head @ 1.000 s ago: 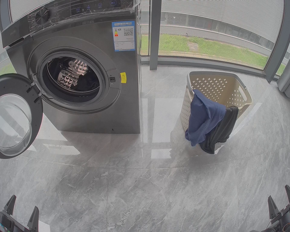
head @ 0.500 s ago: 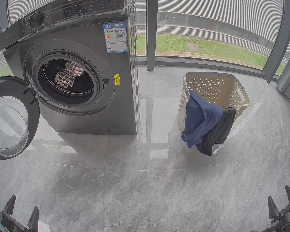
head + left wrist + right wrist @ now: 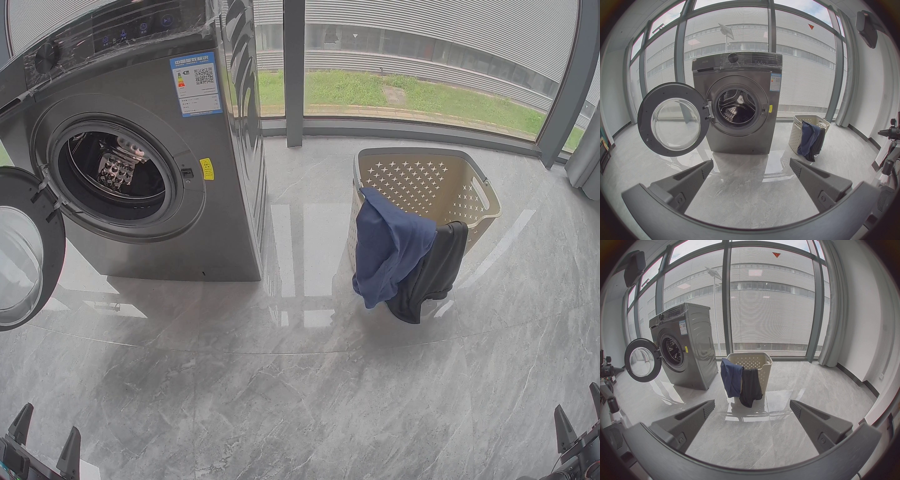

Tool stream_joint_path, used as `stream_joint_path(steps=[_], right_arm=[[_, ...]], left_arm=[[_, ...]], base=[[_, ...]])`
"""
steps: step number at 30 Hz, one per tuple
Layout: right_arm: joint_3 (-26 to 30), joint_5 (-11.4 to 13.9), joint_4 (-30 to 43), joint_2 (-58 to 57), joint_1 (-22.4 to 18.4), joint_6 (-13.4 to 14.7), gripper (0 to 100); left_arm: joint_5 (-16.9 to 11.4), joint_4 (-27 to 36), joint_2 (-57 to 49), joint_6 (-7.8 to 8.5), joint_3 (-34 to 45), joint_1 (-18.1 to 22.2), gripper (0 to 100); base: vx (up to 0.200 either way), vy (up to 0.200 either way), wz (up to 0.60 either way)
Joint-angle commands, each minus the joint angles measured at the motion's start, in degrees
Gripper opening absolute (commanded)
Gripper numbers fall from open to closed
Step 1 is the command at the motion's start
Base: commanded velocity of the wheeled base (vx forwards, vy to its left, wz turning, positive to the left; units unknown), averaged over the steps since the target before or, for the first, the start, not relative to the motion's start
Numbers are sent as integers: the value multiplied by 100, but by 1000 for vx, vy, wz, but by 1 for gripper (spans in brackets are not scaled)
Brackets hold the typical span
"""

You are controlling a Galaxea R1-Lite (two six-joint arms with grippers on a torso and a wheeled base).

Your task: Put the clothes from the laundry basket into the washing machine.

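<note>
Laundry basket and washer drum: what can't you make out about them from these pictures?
- Basket floor, head view: hidden behind its near wall and the draped blue cloth and black cloth.
- Drum, head view: dark shape inside, too dim to identify.
- Door, head view: cut off by the edge.

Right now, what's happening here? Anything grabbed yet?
Nothing is held yet. The left tool and right tool are both open and empty, well short of the laundry basket. A blue garment and a black garment hang over its near rim. The washing machine stands left of the basket, its door swung open.
</note>
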Motion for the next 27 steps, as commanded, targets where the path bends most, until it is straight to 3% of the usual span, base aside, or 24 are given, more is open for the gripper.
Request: stream_joint_path(steps=[1, 27], right_arm=[[101, 3, 0, -90, -2, -1, 100], [101, 3, 0, -90, -2, -1, 100]], left_arm=[[3, -1, -93, 3, 92, -2, 100], [-23, -1, -93, -14, 92, -2, 100]], base=[[0, 0, 0], [0, -23, 0]])
